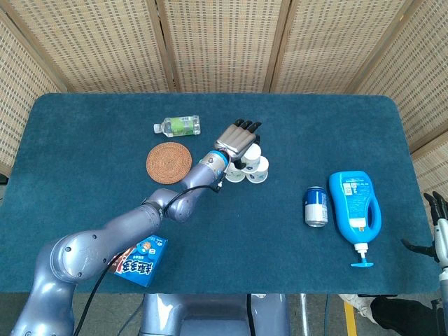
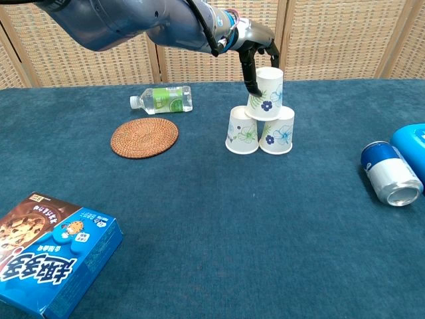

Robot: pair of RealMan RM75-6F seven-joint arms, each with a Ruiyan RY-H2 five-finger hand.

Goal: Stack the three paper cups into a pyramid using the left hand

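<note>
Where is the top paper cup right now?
In the chest view, the top paper cup sits upside down across the two bottom cups, right of the woven coaster, with the left hand opening around it.

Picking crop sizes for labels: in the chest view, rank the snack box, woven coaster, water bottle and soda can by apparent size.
1. snack box, nearest the camera, so inflated
2. woven coaster
3. water bottle and soda can: too alike to rank

Top cup (image 2: pixel 266 94) between the left hand's opening fingers, on two cups (image 2: pixel 259 131); coaster (image 2: pixel 144 137) and bottle (image 2: pixel 162 99) to the hand's left.
</note>
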